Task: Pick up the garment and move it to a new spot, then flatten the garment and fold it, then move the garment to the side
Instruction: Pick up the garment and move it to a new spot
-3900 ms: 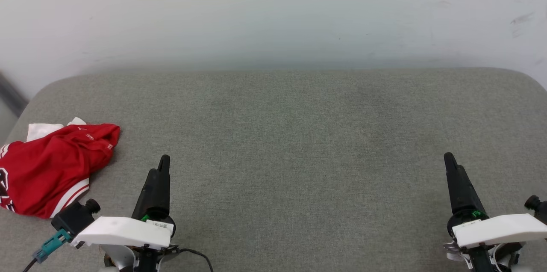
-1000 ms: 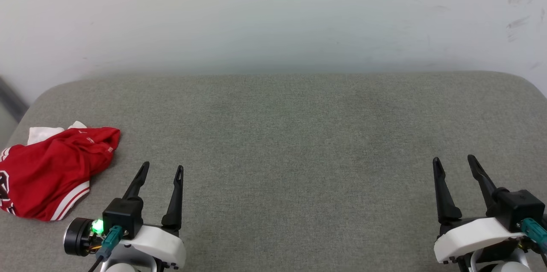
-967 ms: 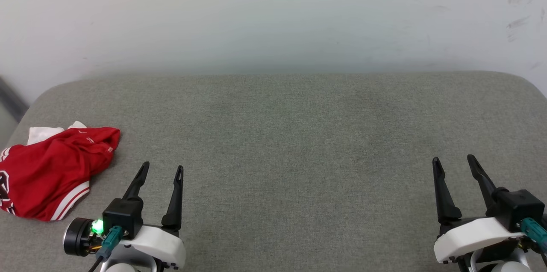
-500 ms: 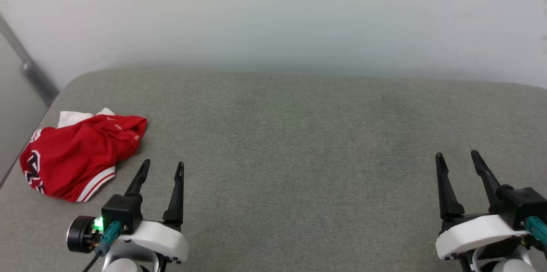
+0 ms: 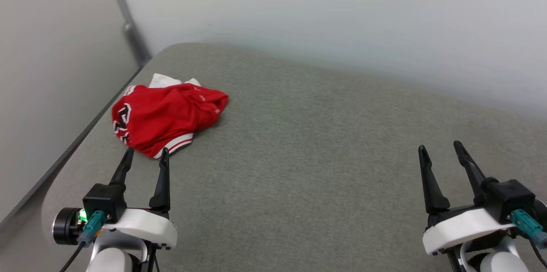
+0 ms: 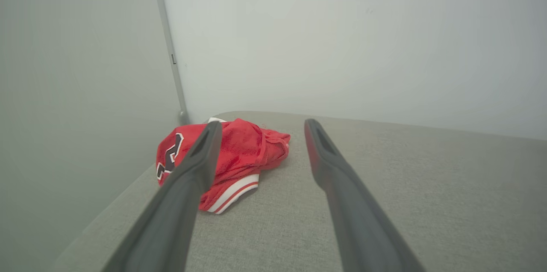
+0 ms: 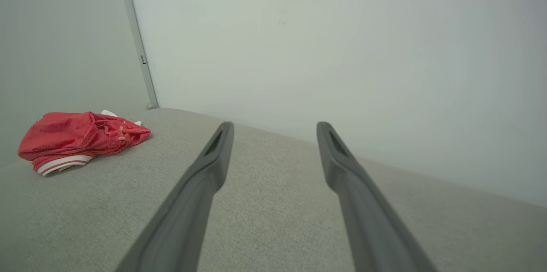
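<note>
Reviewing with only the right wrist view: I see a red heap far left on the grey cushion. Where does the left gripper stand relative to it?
Observer: In the head view the left gripper points at the garment, its tips by the striped hem. They do not touch.
Operator: Are its jaws open?
Observer: Yes, open and holding nothing.
Operator: Any print on the garment?
Observer: Black, white-outlined lettering on its left end, near the edge of the cushion.
</note>
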